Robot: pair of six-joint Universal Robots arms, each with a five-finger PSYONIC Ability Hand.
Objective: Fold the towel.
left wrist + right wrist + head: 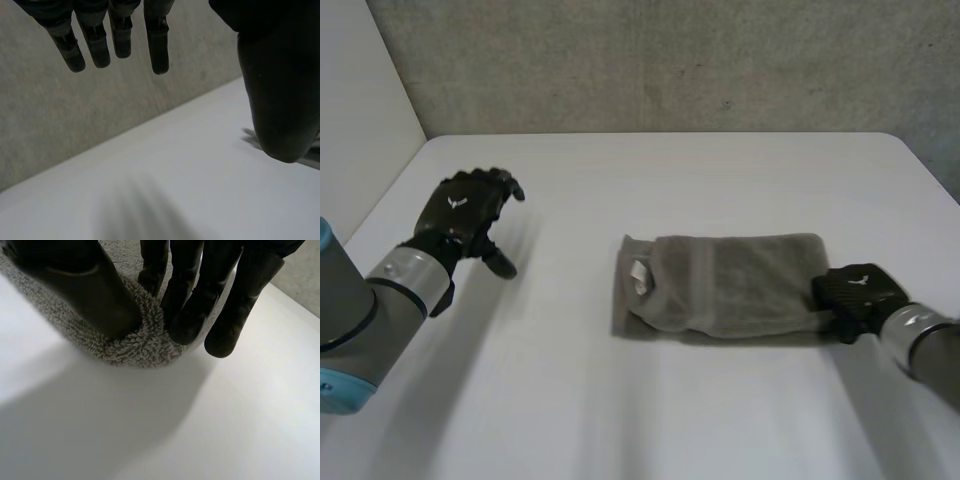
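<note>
Right hand [855, 292] seemingly pinches towel [730, 285]; left hand [470, 215] spread.

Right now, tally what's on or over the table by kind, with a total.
towel: 1, grey, lying on the white table
hands: 2, black; left hand open above the table, right hand pinching the towel's end
total: 3

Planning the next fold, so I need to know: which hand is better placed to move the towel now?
The right hand: its fingers and thumb pinch the towel at the end nearest that arm. The left hand is open over the table, apart from the cloth.
</note>
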